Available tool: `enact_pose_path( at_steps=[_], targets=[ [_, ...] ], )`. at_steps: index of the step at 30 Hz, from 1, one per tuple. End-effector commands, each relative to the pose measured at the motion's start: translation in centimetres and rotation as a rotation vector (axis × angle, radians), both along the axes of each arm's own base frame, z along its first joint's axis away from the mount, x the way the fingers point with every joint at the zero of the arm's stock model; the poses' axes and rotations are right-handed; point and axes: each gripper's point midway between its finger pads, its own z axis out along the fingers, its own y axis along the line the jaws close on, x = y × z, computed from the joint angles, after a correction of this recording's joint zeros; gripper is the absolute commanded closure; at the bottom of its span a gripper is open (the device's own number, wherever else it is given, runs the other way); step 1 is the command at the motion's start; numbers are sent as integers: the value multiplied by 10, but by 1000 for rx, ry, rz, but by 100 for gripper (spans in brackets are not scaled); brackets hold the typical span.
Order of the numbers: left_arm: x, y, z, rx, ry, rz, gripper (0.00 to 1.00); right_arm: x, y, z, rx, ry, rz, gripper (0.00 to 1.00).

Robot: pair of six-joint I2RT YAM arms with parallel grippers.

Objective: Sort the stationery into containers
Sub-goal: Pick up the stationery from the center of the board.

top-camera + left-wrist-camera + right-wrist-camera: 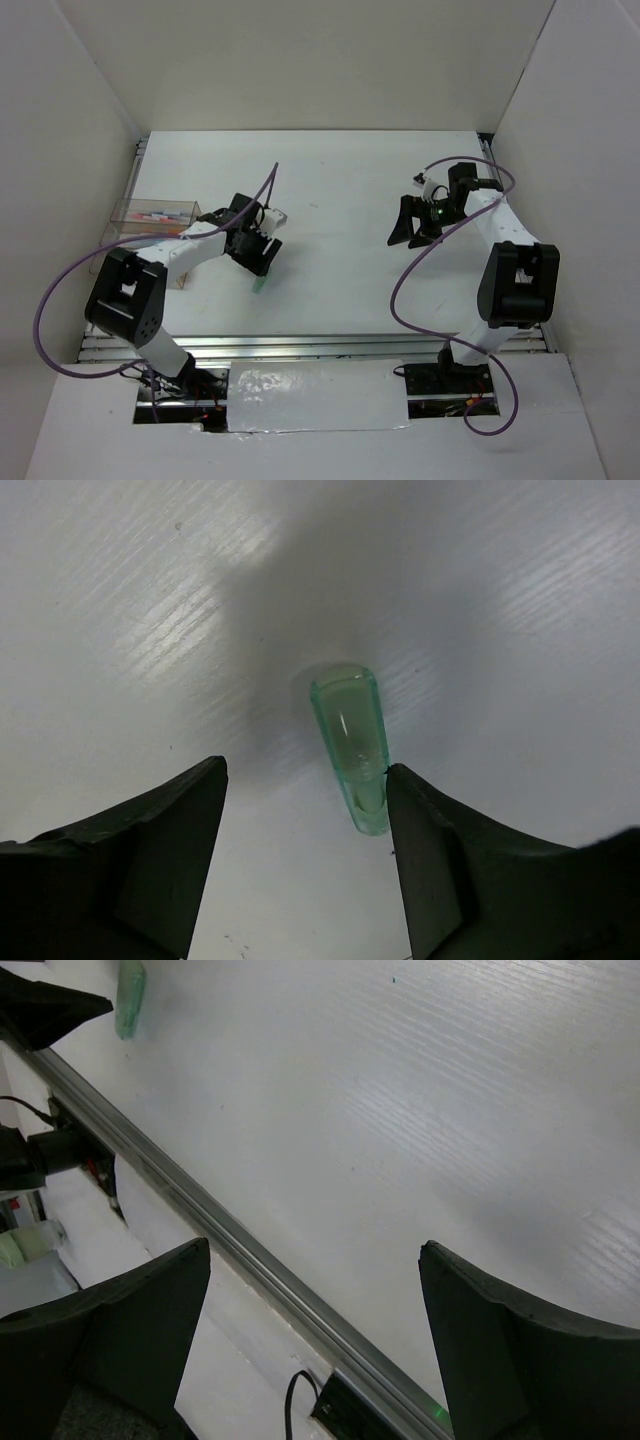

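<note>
Your left gripper (305,770) hangs low over the table (340,190) with its jaws spread wide. The pale green cap (350,745) lies flat between them, close against one finger, though you cannot tell whether it touches; in the right wrist view the cap is cut off at the top edge. Your right gripper (312,1248) stands wide apart, well away from the cap. Farther back on the left, the clear containers (128,210) hold orange and pink-red stationery (160,216), too small to count, the left arm (185,250) hides the row's near end, and white walls (300,60) enclose the white table.
</note>
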Motion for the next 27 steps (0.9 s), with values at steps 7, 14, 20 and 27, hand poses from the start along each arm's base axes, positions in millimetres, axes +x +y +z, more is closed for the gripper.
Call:
enact_pose_path(
  at_steps=[7,14,20,27],
  targets=[
    [-2,-6,-19,-10,18,30,32,7,3,8,22,-41,14,9],
    [-10,-12,-19,-38,14,17,34,6,4,6,30,-33,19,9],
    [-17,-19,-24,-26,8,4,46,7,5,5,35,-28,23,10],
    [-15,-15,-19,-9,9,-19,89,6,5,6,36,-27,23,10]
  ],
)
